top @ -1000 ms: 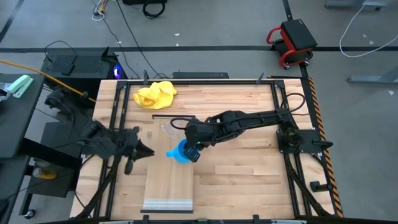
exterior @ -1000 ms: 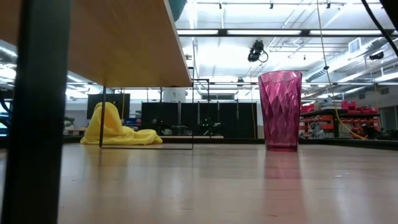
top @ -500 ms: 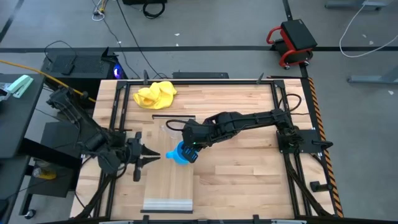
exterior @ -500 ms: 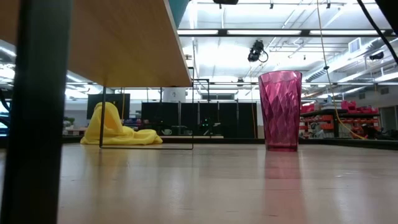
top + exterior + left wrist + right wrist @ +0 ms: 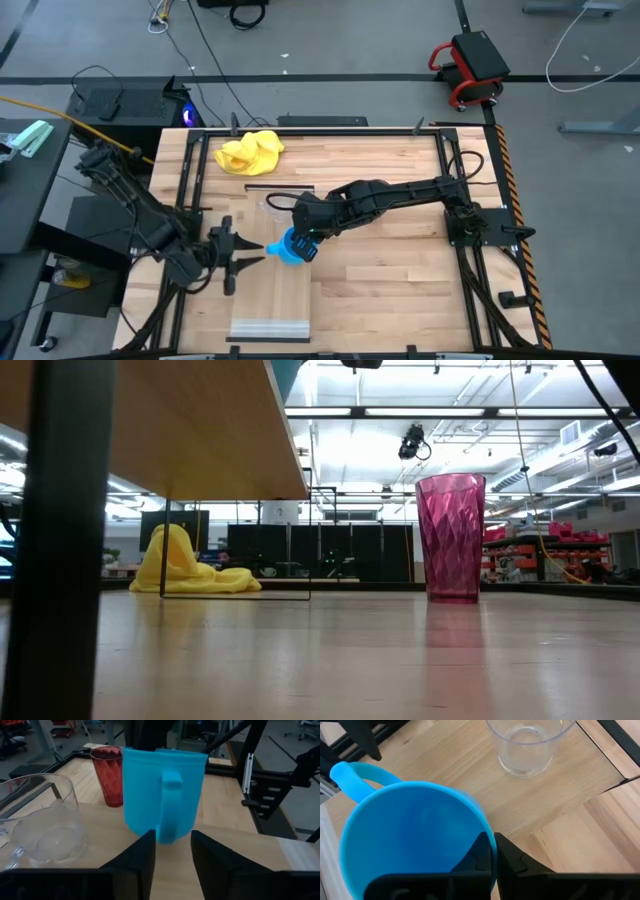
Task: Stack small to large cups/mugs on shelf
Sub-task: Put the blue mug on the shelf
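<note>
The shelf [image 5: 275, 290], a long pale plank raised over the table [image 5: 390, 290], has the clear cup [image 5: 268, 207] standing on its far end, so one of three looks placed. The red cup [image 5: 450, 538], biggest of the lot, tall and ribbed, stands on the table beyond the shelf, not yet moved afaict. The blue mug [image 5: 291, 244], mid-size w/ a handle, is over the shelf near the clear cup, pinched by its rim in the right gripper [image 5: 492, 855]; can't tell if it's touching the plank. The left gripper [image 5: 172, 851] has fingers spread, either side of the mug's handle, not touching. Stacking isn't done.
</note>
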You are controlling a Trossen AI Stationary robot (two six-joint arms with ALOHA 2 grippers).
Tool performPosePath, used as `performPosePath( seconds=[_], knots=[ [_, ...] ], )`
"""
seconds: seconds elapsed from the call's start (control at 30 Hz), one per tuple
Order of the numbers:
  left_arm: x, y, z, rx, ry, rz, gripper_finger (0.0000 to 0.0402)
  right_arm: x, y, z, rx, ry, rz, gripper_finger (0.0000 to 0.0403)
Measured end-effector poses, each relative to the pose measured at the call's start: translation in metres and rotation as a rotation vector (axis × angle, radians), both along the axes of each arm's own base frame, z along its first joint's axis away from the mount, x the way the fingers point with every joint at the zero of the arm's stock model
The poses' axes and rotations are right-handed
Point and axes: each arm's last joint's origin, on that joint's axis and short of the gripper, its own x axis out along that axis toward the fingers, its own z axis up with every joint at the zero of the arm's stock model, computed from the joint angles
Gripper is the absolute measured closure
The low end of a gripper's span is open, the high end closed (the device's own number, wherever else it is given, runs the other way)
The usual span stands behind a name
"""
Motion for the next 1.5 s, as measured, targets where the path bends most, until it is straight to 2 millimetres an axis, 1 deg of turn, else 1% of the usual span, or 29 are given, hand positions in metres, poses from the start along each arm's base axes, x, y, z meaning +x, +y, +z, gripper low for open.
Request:
performPosePath(
  seconds=[0.4, 0.7, 0.8, 1.33, 1.5],
  knots=[
    [0.007, 0.005, 0.001, -0.012, -0.014, 0.041, 0.0245, 0.000, -0.002, 0.000, -0.019, -0.003, -0.009, 0.0398],
    [0.009, 0.007, 0.000, -0.019, -0.009, 0.043, 0.0248, 0.010, 0.000, -0.015, -0.035, 0.027, 0.002, 0.0398],
    [0.009, 0.007, 0.000, -0.023, -0.007, 0.035, 0.0251, 0.011, 0.000, -0.016, -0.037, 0.024, 0.007, 0.0398],
    [0.009, 0.007, 0.000, -0.028, -0.004, 0.036, 0.0294, 0.015, -0.001, -0.014, -0.021, -0.011, 0.024, 0.0393],
    [0.014, 0.008, -0.003, -0.044, 0.014, 0.040, 0.0313, 0.015, -0.001, -0.015, -0.018, -0.005, 0.030, 0.0390]
  ],
)
